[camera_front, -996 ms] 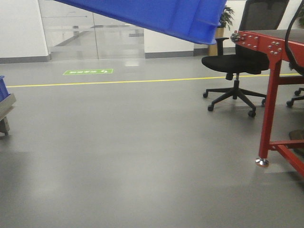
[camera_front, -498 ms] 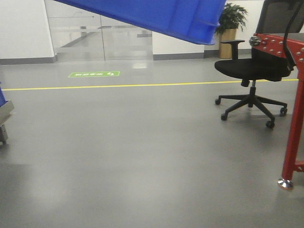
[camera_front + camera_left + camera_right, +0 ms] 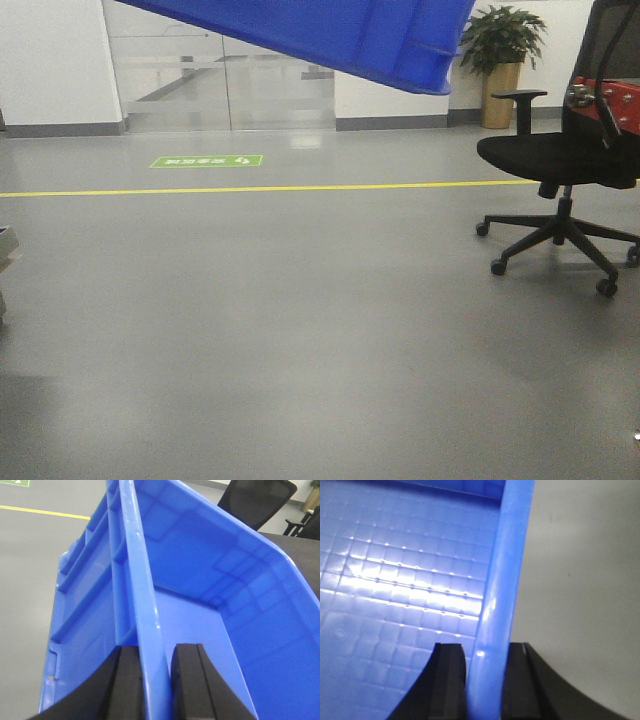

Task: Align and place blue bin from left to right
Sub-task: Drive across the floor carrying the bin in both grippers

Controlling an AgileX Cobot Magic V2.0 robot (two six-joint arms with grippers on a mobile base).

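The blue bin [image 3: 340, 35] hangs tilted in the air at the top of the front view, its lower right corner dipping toward the chair. In the left wrist view my left gripper [image 3: 156, 680] is shut on the blue bin [image 3: 210, 615] along its thick rim, one black finger outside the wall and one inside. In the right wrist view my right gripper [image 3: 487, 680] is shut on the opposite rim of the blue bin [image 3: 395, 580], whose gridded floor fills the left half of that view.
A black office chair [image 3: 560, 170] on castors stands at the right on the grey floor, with a red table frame [image 3: 610, 100] just in front of it. A yellow floor line [image 3: 250, 188], a green floor sign [image 3: 207, 161], glass doors and a potted plant [image 3: 503, 50] lie beyond.
The front view has swung leftward: the chair and red table frame slid to the right and the red leg left the picture. The bin keeps its place at the top, still held by both grippers.
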